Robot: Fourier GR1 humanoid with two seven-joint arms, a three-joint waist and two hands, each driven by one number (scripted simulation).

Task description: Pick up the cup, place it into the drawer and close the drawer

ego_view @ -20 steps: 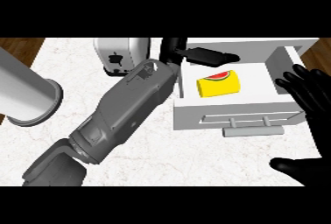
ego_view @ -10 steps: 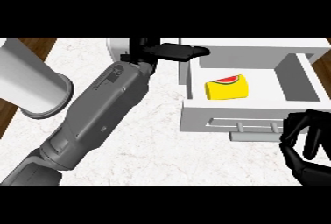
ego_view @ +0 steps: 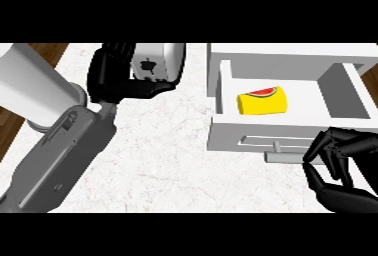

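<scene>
Head view: the yellow cup (ego_view: 262, 101), marked with a watermelon slice, lies on its side inside the open drawer (ego_view: 343, 95) — the first part of the task looks done, and only the closing remains. Compared with half a second ago, the left hand (ego_view: 118, 75) has pulled away from the drawer toward the far-left part of the counter (ego_view: 170, 150); its fingers are open with nothing visibly between them, beside a white toaster-like appliance (ego_view: 156, 61). That retreat clears the drawer's mouth for shutting.

The right hand (ego_view: 341, 165) has moved in closer to the drawer front over the same interval and now sits at the grey handle (ego_view: 284, 156), fingers bent and splayed, apparently not closed on it. A push from here would likely send the drawer home.

The drawer holds 1 item, the cup, resting toward its left side, apart from the right wall. A large white cylinder (ego_view: 33, 82) stands at the counter's left edge.
</scene>
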